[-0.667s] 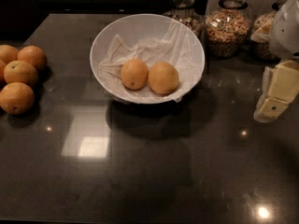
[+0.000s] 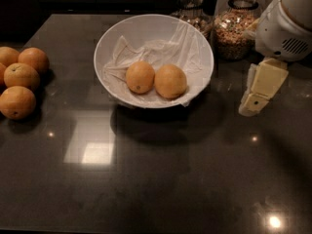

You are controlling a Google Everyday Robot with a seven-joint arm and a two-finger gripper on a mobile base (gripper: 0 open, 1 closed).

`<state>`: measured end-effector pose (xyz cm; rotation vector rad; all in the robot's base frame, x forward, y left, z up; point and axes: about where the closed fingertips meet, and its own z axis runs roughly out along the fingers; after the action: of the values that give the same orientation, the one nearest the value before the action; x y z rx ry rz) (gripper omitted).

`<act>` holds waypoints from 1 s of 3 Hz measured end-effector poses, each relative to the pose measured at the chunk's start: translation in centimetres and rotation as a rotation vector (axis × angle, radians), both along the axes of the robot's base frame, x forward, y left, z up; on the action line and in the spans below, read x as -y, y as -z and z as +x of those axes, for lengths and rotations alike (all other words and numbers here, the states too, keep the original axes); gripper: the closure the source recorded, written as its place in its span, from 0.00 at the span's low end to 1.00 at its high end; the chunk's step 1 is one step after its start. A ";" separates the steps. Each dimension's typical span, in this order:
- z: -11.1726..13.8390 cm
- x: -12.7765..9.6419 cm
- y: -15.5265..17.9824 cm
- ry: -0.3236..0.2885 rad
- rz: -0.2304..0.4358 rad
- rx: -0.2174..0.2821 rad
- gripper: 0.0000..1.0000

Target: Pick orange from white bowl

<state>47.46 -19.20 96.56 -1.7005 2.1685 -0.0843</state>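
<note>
- While the orange rests in the bottom of the white bowl, on the cloth liner, it is the one of the two fruits there that sits on the hand's side.
- Touching it on the far side from the hand is a rounder fruit with a dark navel dot.
- Its oval is slight. The long axis seems to run toward the bowl's far rim, though I would not swear to it.
- Outside the bowl, the hand hangs over the counter, apart from the rim. It is spread wide open.
- From the hand, the orange lies sideways across the near rim, so my guess is that the reach must go up over that rim and then down.
</note>
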 end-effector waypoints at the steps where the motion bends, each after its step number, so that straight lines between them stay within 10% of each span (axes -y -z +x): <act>1: 2.9 -2.1 0.8 -0.026 0.056 0.017 0.00; 3: 3.6 -2.9 1.5 -0.016 0.125 0.034 0.00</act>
<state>51.02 -16.25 95.11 -1.6348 2.0897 0.0265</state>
